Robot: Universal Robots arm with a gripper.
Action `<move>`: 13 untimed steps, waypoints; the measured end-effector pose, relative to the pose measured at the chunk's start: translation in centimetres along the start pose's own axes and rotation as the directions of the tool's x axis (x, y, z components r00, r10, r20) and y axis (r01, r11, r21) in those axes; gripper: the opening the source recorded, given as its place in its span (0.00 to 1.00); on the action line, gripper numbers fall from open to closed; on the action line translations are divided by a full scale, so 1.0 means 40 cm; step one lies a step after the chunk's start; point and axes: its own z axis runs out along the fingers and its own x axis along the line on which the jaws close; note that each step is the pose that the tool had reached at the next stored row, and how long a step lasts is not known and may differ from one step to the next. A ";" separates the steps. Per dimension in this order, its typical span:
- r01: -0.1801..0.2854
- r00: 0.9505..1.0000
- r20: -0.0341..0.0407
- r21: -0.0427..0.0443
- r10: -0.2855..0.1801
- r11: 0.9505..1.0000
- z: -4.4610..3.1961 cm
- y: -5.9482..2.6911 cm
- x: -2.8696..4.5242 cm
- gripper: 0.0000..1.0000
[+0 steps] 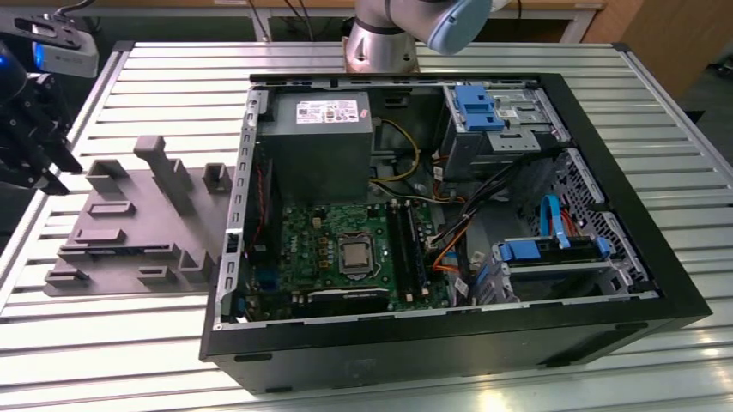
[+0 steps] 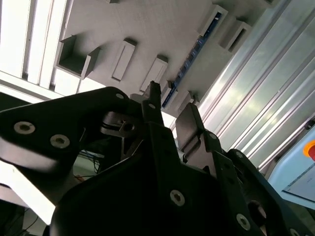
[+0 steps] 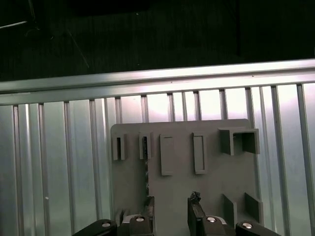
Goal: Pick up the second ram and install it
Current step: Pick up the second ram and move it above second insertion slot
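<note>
First, nearest to the wrist cameras, the claw (image 3: 171, 212) hangs over the grey holder (image 3: 236, 172) with its two fingertips (image 3: 194, 204) spread apart. Only bare grey plate shows in the gap, so it carries nothing. I judge that it points down at the holder because the part to be taken stands there.

Just beyond the fingertips, the second ram (image 3: 146, 179) stands on its long edge in a narrow groove of the holder, and this leaves its upper edge free for a grasp. In the second wrist view it is a thin blue-green strip (image 2: 196, 51) running away from the claw. Claw and stick are apart. In the first wrist view the stick seems more in line with one fingertip than with the middle of the gap, so to my eye the claw is not yet centred on it.

Low grey blocks and pockets of the holder stand close on both sides of the groove. Room across the stick is therefore small, while above it the space is open.

Further out is the tabletop (image 3: 59, 162) of metal slats, with its rim not far behind the holder and dark floor beyond. In the exterior view the claw (image 1: 29, 137) is at the exterior view's left, beside the holder (image 1: 126, 215).

Farthest, well apart toward the exterior view's right, the open computer case (image 1: 458, 348) lies on its side. Its motherboard (image 1: 332, 253) and long black slots (image 1: 403, 245) face up, and loose cables (image 1: 449, 236) lie just beside the slots. Whether any slot is filled I cannot tell.
</note>
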 end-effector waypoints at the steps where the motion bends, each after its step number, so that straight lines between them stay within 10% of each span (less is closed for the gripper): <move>1: 0.000 1.000 0.000 0.000 0.000 1.000 0.003 0.000 0.000 0.40; 13: 0.000 1.000 0.000 0.000 0.000 1.000 0.055 -0.002 0.016 0.40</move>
